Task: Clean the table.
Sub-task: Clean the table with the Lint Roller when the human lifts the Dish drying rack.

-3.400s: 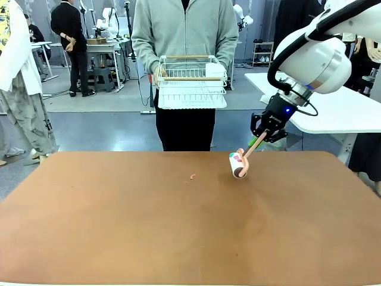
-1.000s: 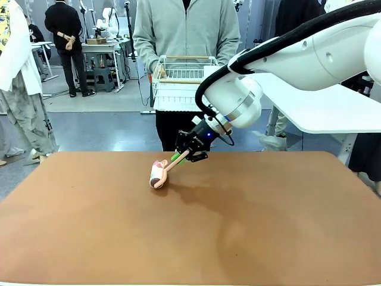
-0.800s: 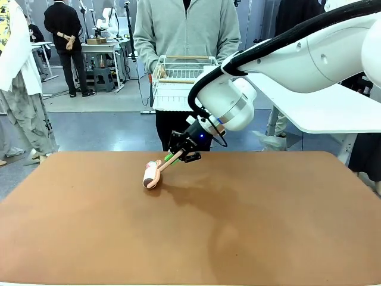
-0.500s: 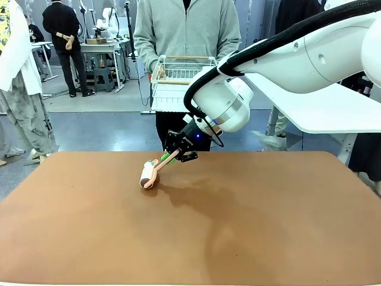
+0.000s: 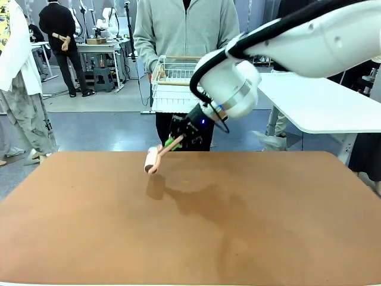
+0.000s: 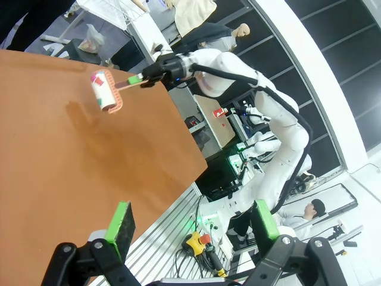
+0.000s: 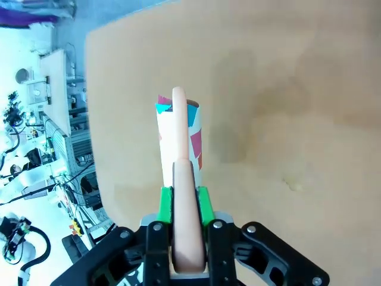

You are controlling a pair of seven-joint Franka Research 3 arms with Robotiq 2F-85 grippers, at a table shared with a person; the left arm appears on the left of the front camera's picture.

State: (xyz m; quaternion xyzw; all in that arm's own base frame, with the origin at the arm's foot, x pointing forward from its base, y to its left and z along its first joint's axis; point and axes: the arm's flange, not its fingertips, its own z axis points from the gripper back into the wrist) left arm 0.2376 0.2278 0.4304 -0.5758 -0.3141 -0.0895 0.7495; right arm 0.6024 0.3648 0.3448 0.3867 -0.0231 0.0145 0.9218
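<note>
My right gripper (image 5: 178,140) is shut on the pink handle of a lint roller (image 5: 151,160), whose white roll carries coloured scraps. The roller hangs a little above the reddish-brown table (image 5: 190,232) near its far edge, left of centre, with its shadow on the top below it. In the right wrist view the handle runs up between the green pads of the gripper (image 7: 184,202) to the roll (image 7: 178,140) over the table (image 7: 297,89). My left gripper (image 6: 193,219) is open and holds nothing, off the table's side; from there the roller (image 6: 106,91) is far off.
A person in a grey top stands at the far edge holding a white wire dish rack (image 5: 169,83). A white-topped table (image 5: 315,101) stands at the back right. Other people stand at the back left.
The right arm swept the roller leftward along the far part of the table, then raised it off the surface. The person and the rack stay in place.
</note>
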